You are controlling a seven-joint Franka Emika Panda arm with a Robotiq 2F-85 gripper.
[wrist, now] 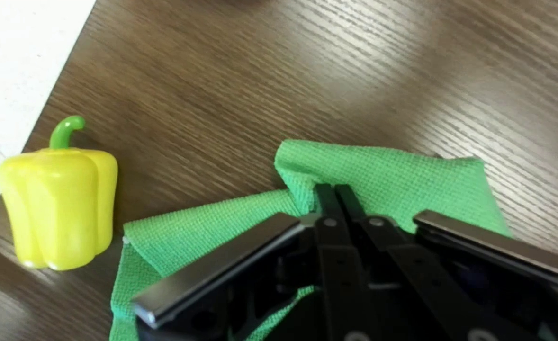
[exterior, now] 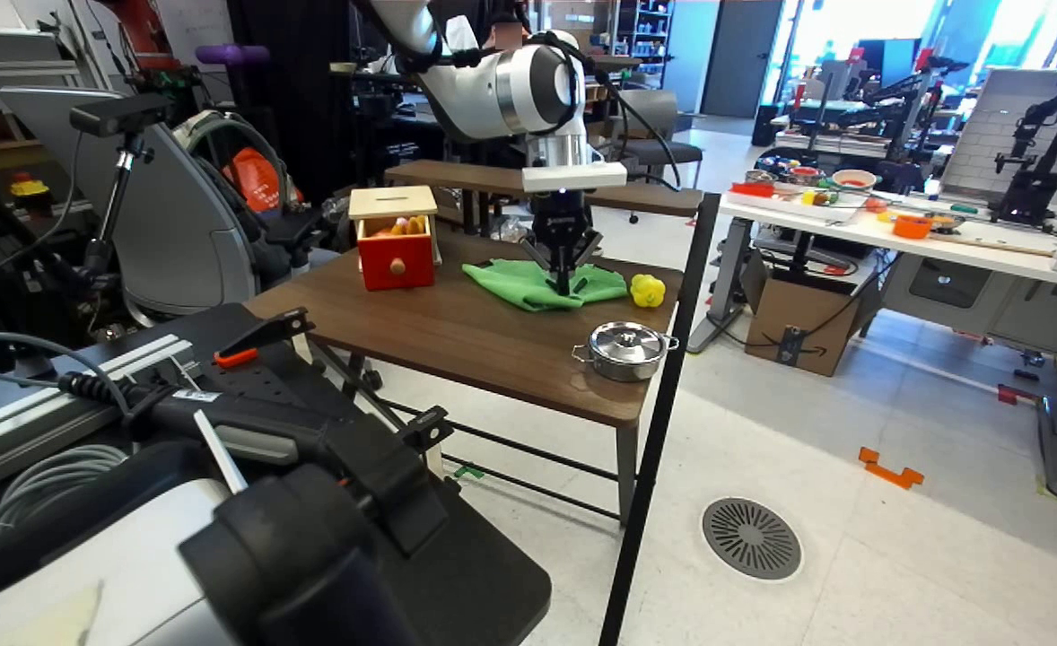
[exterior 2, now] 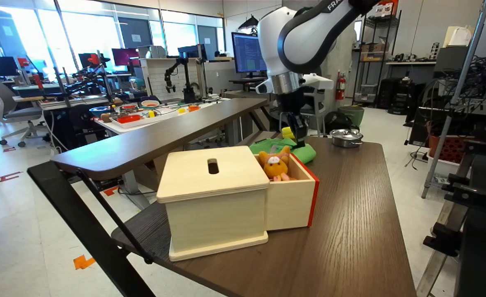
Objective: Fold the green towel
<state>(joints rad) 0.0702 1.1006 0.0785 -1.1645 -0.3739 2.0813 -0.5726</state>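
Observation:
The green towel (exterior: 511, 280) lies rumpled and partly folded over on the brown table (exterior: 439, 327). It also shows in an exterior view (exterior 2: 307, 154), partly behind the wooden box, and in the wrist view (wrist: 402, 175). A flap lies ahead of the fingers and a crease runs to the fingertips. My gripper (wrist: 338, 188) points down with its fingers nearly together, tips in the cloth at that crease. It is shut on the towel; the pinched cloth itself is mostly hidden. The gripper also shows in both exterior views (exterior: 564, 289) (exterior 2: 300, 142).
A yellow toy pepper (wrist: 61, 208) stands beside the towel near the table edge. A metal pot with a lid (exterior: 627, 350) stands near a table corner. A wooden box (exterior 2: 218, 218) with its red-fronted drawer (exterior: 398, 262) open holds an orange plush toy (exterior 2: 276, 167).

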